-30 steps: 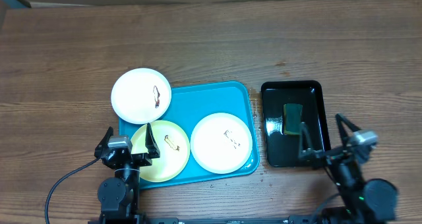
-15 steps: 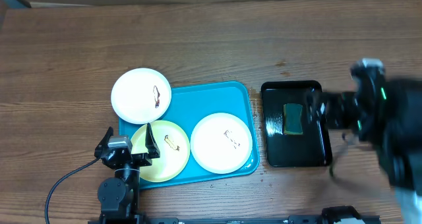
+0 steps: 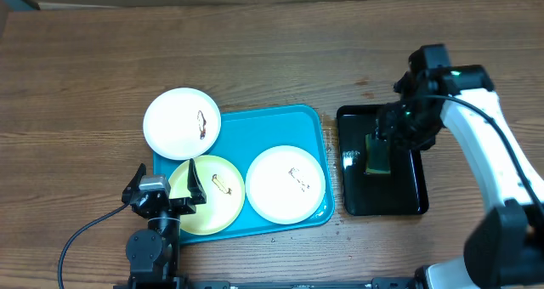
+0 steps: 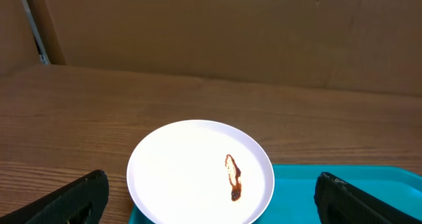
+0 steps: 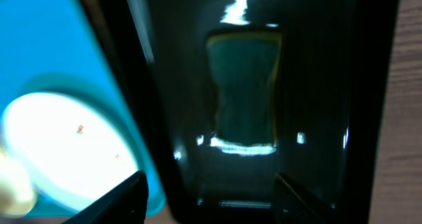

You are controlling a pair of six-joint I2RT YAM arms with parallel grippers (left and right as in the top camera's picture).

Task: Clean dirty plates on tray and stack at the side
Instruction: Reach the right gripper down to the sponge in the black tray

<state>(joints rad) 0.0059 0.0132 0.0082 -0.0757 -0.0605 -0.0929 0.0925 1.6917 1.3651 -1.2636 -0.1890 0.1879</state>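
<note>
The turquoise tray [image 3: 272, 127] holds a pale yellow-green plate [image 3: 206, 195] and a white plate [image 3: 286, 183], each with a small smear. A second white plate [image 3: 182, 123] with a brown smear overlaps the tray's far left corner. It sits in the lower middle of the left wrist view [image 4: 191, 171], with the tray [image 4: 343, 191] to its right. My left gripper [image 3: 166, 189] is open and empty over the yellow-green plate's near left edge; its open fingers [image 4: 211, 181] frame the left wrist view. My right gripper [image 3: 393, 129] is open above a green sponge [image 3: 377, 153], its fingers [image 5: 210, 181] apart and empty.
The sponge [image 5: 245, 95] lies in a glossy wet black tray [image 3: 399, 195] right of the turquoise tray. The right wrist view shows the black tray [image 5: 316, 85], the turquoise tray's edge [image 5: 53, 46] and a white plate [image 5: 66, 151]. Bare wooden table surrounds both trays; a cardboard wall stands behind.
My right arm has swung from its place at the table's front right up and over the black tray, above the sponge. The left arm and the plates have not moved.
</note>
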